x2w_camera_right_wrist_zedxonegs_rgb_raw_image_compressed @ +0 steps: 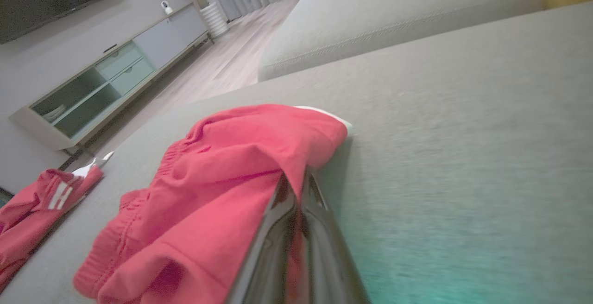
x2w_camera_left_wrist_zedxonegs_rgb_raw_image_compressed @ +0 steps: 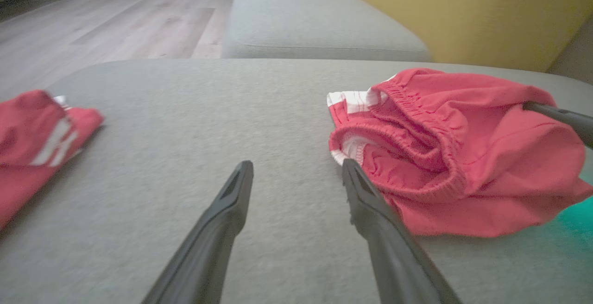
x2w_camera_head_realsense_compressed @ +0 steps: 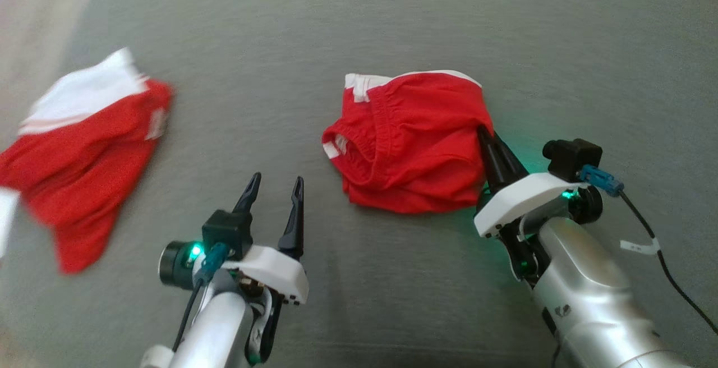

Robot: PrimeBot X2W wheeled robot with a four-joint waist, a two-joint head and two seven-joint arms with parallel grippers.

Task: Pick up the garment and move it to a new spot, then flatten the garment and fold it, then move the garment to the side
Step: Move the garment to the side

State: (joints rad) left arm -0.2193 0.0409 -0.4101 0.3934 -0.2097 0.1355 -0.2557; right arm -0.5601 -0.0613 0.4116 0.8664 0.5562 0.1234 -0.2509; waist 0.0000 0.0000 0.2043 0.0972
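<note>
The garment (x2w_camera_head_realsense_compressed: 415,138), red shorts with white trim and an elastic waistband, lies crumpled at the middle of the grey cushion (x2w_camera_head_realsense_compressed: 392,31). My right gripper (x2w_camera_head_realsense_compressed: 486,132) is shut on its right edge, with red cloth pinched between the fingertips (x2w_camera_right_wrist_zedxonegs_rgb_raw_image_compressed: 283,184). The garment (x2w_camera_right_wrist_zedxonegs_rgb_raw_image_compressed: 222,179) bunches up to the left of those fingers. My left gripper (x2w_camera_head_realsense_compressed: 277,182) stands open just left of the garment, above the cushion, nothing between its fingers. In the left wrist view the left gripper (x2w_camera_left_wrist_zedxonegs_rgb_raw_image_compressed: 296,165) has its right fingertip close to the garment (x2w_camera_left_wrist_zedxonegs_rgb_raw_image_compressed: 444,146) at the waistband.
A second pair of red shorts (x2w_camera_head_realsense_compressed: 84,155) with a white panel lies at the cushion's left edge, blurred. Beyond are another grey cushion (x2w_camera_left_wrist_zedxonegs_rgb_raw_image_compressed: 319,16), a yellow backrest (x2w_camera_left_wrist_zedxonegs_rgb_raw_image_compressed: 486,12), wooden floor (x2w_camera_left_wrist_zedxonegs_rgb_raw_image_compressed: 116,21) and a TV cabinet (x2w_camera_right_wrist_zedxonegs_rgb_raw_image_compressed: 102,81).
</note>
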